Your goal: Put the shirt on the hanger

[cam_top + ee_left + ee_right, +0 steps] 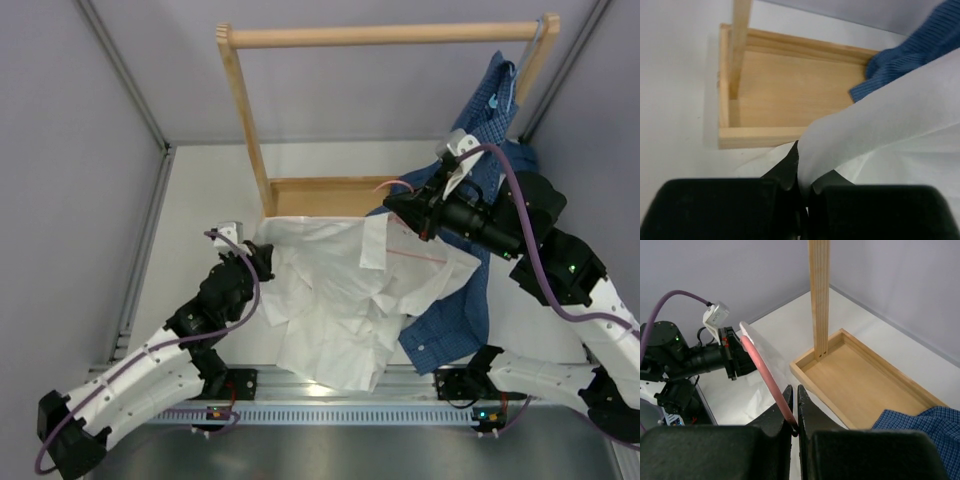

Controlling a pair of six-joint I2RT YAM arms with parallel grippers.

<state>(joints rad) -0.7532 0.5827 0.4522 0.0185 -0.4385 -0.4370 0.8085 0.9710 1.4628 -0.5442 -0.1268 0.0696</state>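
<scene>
White tabletop (200, 220) lies beneath wrinkled shirt (330, 300) and thin pink hanger (765, 376).

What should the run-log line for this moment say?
left gripper: shut on shirt edge | right gripper: shut on hanger | shirt: held up between grippers

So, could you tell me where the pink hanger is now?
Right of centre in the top view: the hanger is clamped in the right gripper, over the shirt, just in front of the wooden rack.
</scene>
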